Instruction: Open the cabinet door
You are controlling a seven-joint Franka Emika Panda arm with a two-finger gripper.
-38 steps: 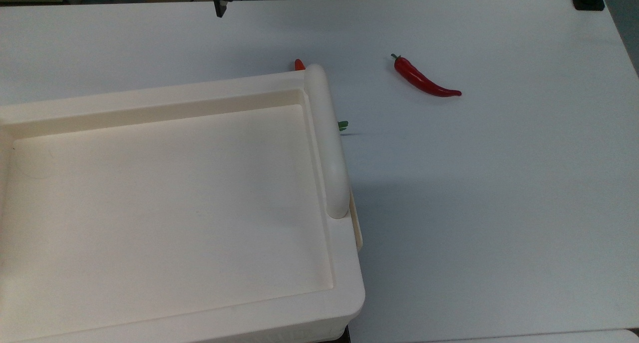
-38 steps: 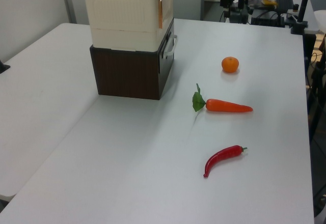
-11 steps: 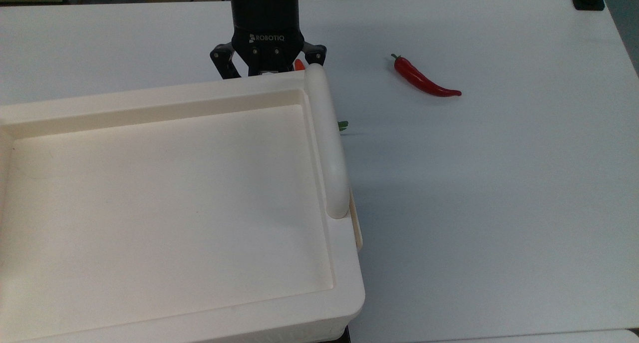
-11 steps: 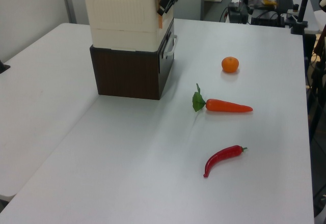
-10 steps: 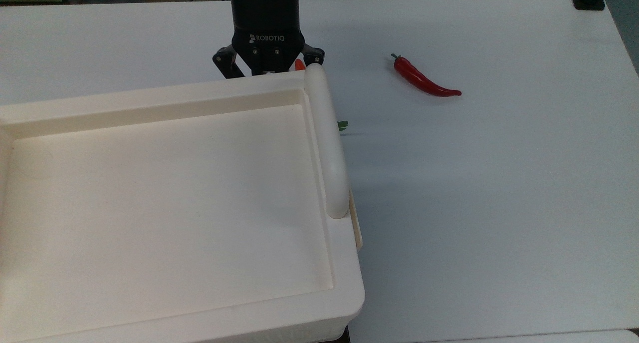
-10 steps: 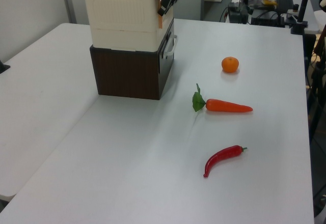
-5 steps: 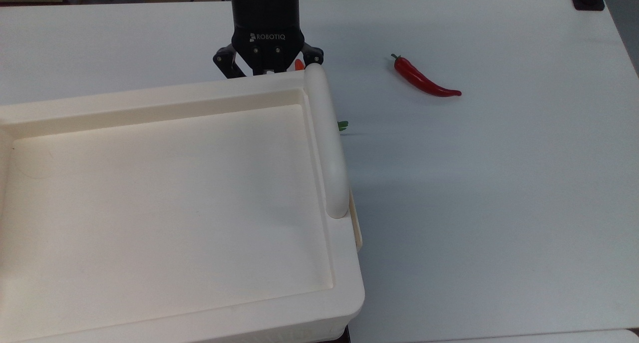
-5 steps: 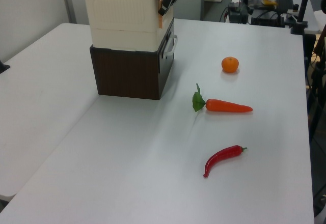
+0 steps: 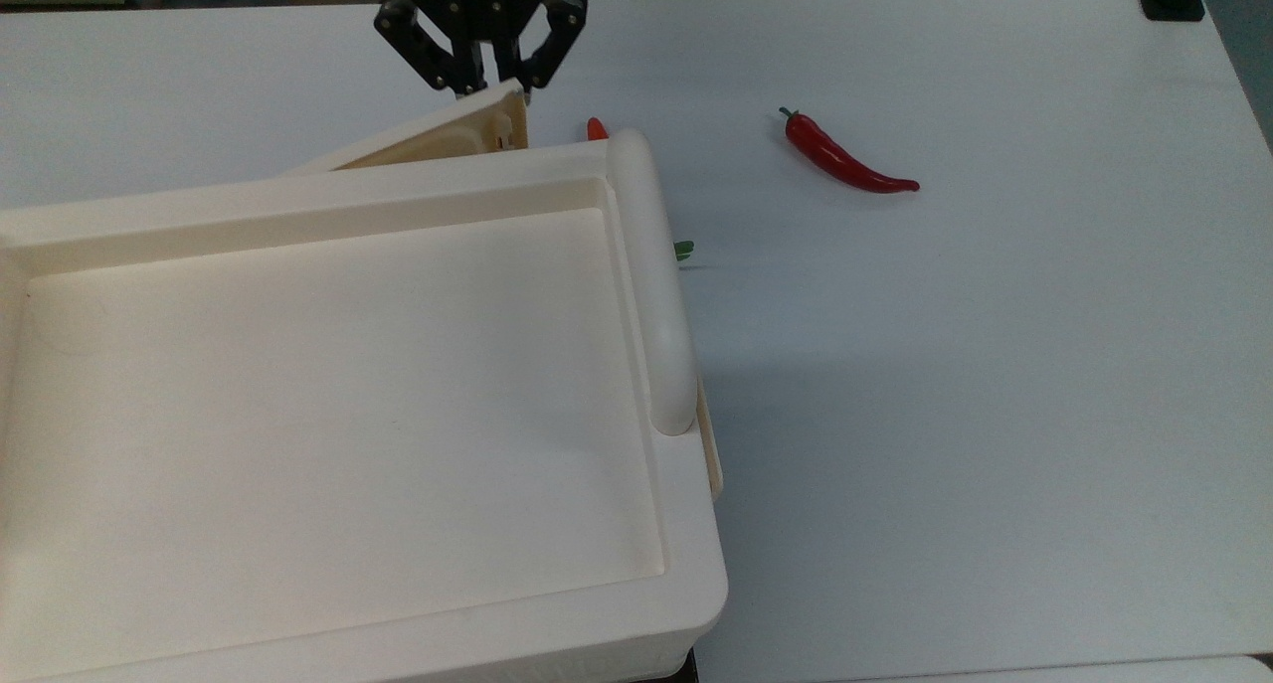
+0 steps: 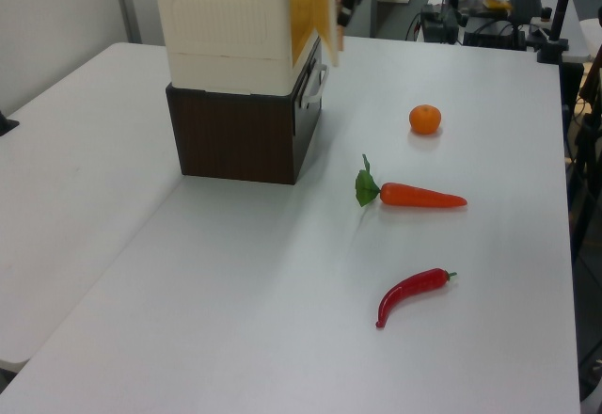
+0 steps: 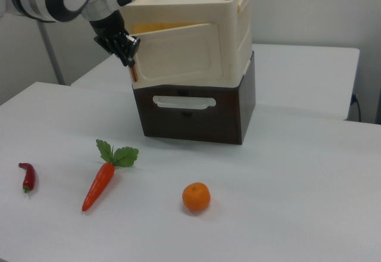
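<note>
The cream cabinet (image 9: pixel 348 385) stands on a dark brown box; a rounded white bar (image 9: pixel 651 285) runs along its top edge. The cabinet door (image 9: pixel 438 138) is swung partly outward, hinged at the top view's left. My gripper (image 9: pixel 484 86) is shut on the handle at the door's free edge. In the left view the door (image 10: pixel 326 19) stands away from the cabinet (image 10: pixel 226 28), showing an orange-lit inside, with the gripper (image 10: pixel 350 0) just beyond it. In the right view the gripper (image 11: pixel 130 56) pinches the handle at the left edge of the angled door (image 11: pixel 178 53).
The brown box (image 11: pixel 190 119) has a white drawer handle. On the white table lie a carrot (image 10: pixel 419 196), an orange (image 10: pixel 425 119) and a red chili (image 9: pixel 845 161). The carrot (image 11: pixel 98 184) and orange (image 11: pixel 196 197) sit in front of the cabinet.
The gripper closed on the door's handle and drew back from the cabinet, toward the top view's top. The door, flush before, has swung open with it.
</note>
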